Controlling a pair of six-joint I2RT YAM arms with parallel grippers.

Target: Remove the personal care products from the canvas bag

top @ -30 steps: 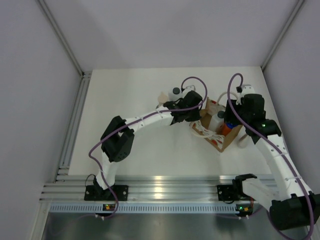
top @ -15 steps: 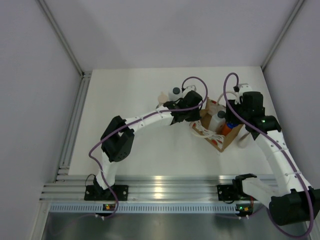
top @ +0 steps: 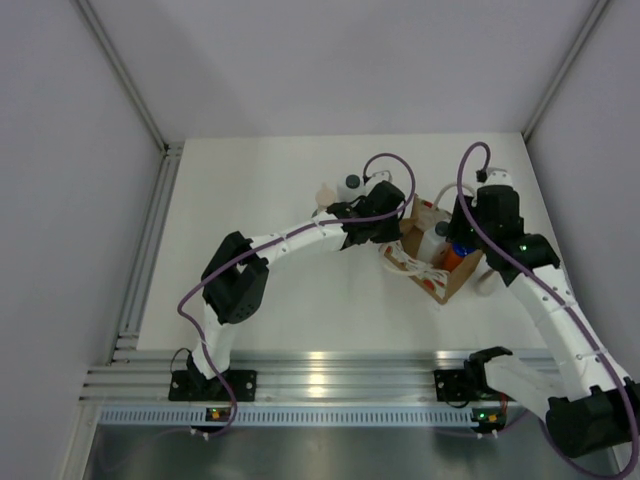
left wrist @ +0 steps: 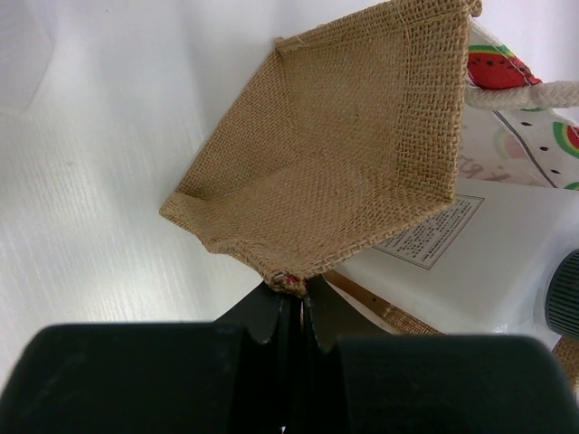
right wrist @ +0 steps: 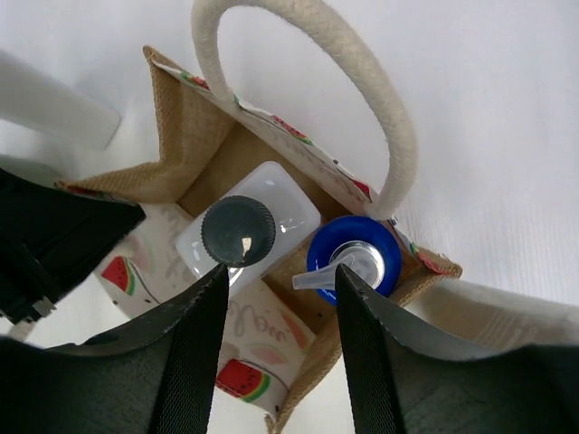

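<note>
Pale grey walls enclose a white table, with an aluminium rail along its near edge.

Location: the canvas bag sits right of centre on the table, between the two arms. Behind the left arm, well apart from the bag, a dark-capped white bottle and a pump-top bottle stand just beside each other. Only the overhead view shows this pair.

Left wrist view: the left gripper has its jaws closed tight on a corner of the bag's rim, pinching the coarse open-weave burlap. The side panel is drawn out flat and angular. This view alone shows the printed label on a flat-sided white bottle in the bag.

Right wrist view: the right gripper hangs over the bag's mouth with its jaws parted and nothing between them. One fingertip is near the white bottle's ribbed dark cap, the other near the blue cap. That blue cap tops an orange bottle whose body colour shows only from overhead. Both stand inside the bag, side by side. A thick cream rope handle arches over the rim. The bag's smooth outer face carries red-and-green watermelon prints; its lining is plain tan.
</note>
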